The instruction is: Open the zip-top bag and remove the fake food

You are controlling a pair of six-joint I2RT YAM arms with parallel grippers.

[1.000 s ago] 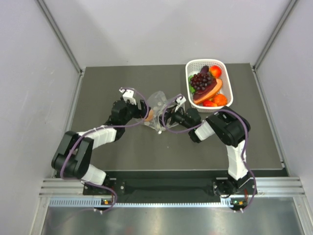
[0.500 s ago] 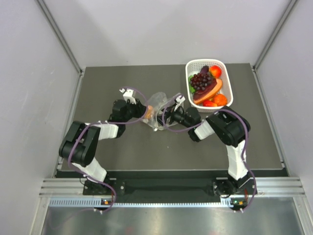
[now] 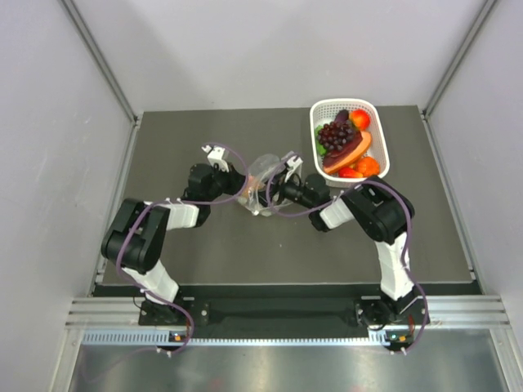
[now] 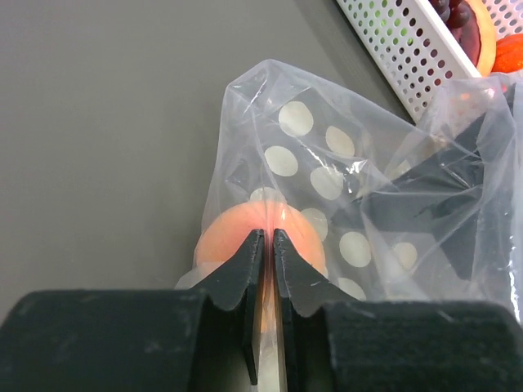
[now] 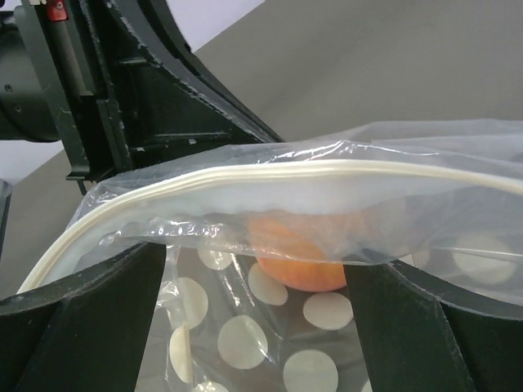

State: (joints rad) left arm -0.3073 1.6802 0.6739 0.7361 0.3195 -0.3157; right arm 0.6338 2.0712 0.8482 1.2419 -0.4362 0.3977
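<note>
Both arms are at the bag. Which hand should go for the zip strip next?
Right. The right hand is open and faces the zip strip, with the peach fruit visible inside. The left hand is shut on the zip-top bag film, so it probably serves better as the anchor.

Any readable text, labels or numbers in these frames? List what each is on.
No readable text.
Bag: white dots only, no lettering.
Basket: no label visible.
Red mark, top left of the right wrist view: too small to read.
</note>
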